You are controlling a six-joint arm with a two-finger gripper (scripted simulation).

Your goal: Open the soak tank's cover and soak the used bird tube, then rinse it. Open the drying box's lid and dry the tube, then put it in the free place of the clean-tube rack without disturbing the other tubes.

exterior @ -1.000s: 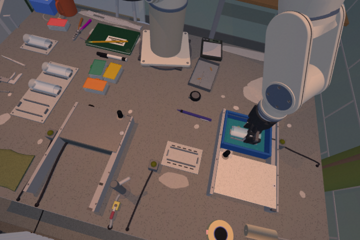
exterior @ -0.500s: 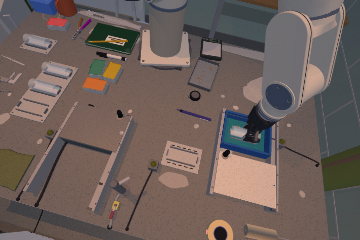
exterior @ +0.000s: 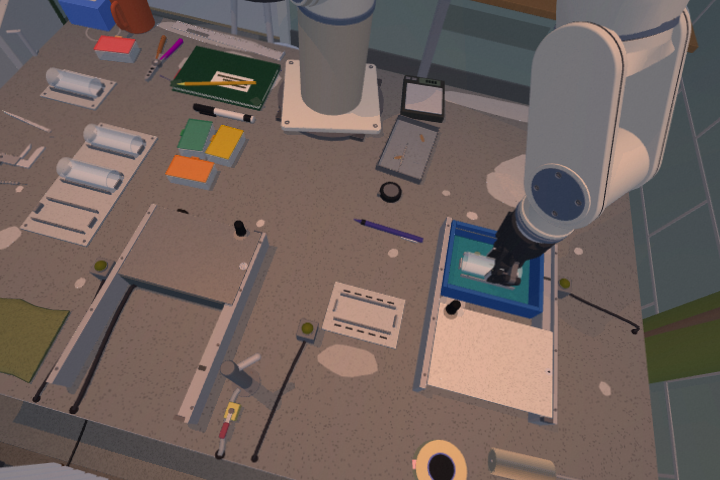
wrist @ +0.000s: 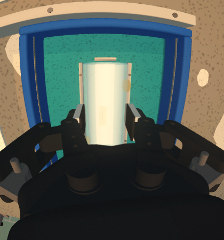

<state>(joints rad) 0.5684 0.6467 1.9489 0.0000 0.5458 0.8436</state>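
Observation:
On the right side of the table the blue soak tank (exterior: 491,271) stands open, filled with teal liquid. Its pale cover (exterior: 490,358) is slid toward the near edge, knob (exterior: 453,307) at its far corner. The white bird tube (wrist: 104,101) lies on its cradle in the tank and is gripped near one end by my gripper (wrist: 106,117), which is closed on it. On the left, the clean-tube rack (exterior: 86,184) carries two clear tubes, with empty slots at its near end. The drying box (exterior: 163,305) sits in the middle-left, its lid (exterior: 191,255) with a black knob (exterior: 240,227).
Behind the tank are the arm's base (exterior: 331,107), a grey tray (exterior: 408,148) and a purple pen (exterior: 388,230). An empty cradle plate (exterior: 364,314) lies left of the tank. A single tube on its plate (exterior: 78,85) sits at the far left.

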